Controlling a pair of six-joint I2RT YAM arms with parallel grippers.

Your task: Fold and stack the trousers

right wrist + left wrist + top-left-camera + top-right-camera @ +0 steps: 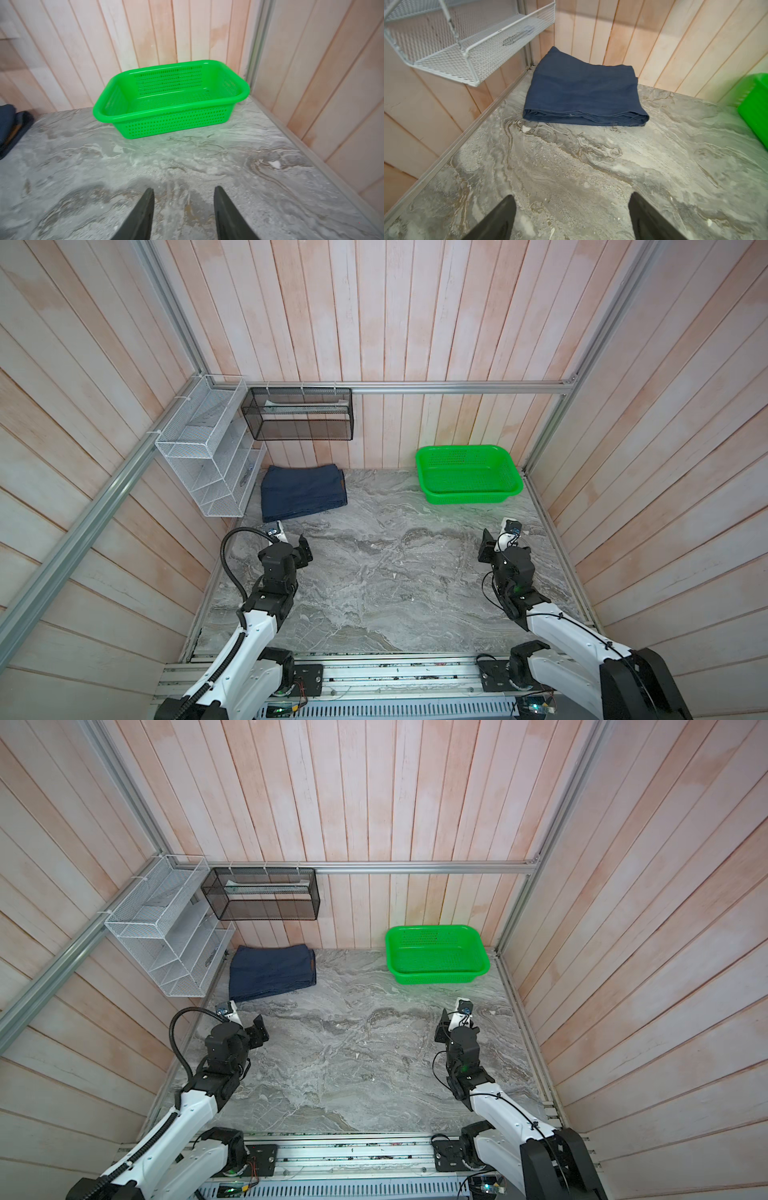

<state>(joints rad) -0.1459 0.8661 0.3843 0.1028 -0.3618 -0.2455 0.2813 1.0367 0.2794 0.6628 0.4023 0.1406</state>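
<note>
The trousers (303, 491) (272, 971) lie folded into a flat dark navy rectangle at the back left corner of the marble table, with a brown patch showing on their right edge. In the left wrist view the trousers (581, 93) show stacked fold edges facing me. My left gripper (293, 541) (245, 1021) (572, 195) hovers in front of them, open wide, with only table between its fingers. My right gripper (500, 537) (457, 1017) (184, 188) is open and empty on the right, well short of the green basket. The trousers' edge (8, 124) shows at the side of the right wrist view.
An empty green perforated basket (469, 498) (436, 977) (172, 124) (756, 104) stands at the back right against the wall. A white wire rack (208, 456) (467, 47) hangs on the left wall above the trousers. A black mesh shelf (299, 414) hangs on the back wall.
</note>
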